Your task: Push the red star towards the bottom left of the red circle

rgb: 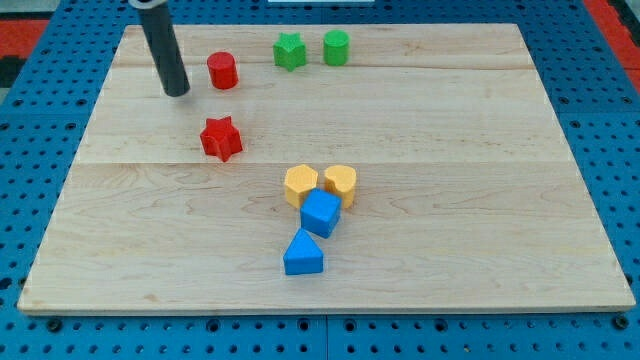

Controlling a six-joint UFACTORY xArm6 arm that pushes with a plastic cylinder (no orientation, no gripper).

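The red star (221, 138) lies on the wooden board (450, 150) at the upper left, below the red circle (222, 70), which stands near the view's top. My tip (177, 92) rests on the board left of the red circle and up-left of the red star, touching neither. The dark rod rises from it toward the view's top left.
A green star (289, 51) and a green circle (336, 47) stand at the top centre. A yellow hexagon (300, 185), a yellow heart (340, 184), a blue cube (321, 213) and a blue triangle (303, 253) cluster at the centre bottom.
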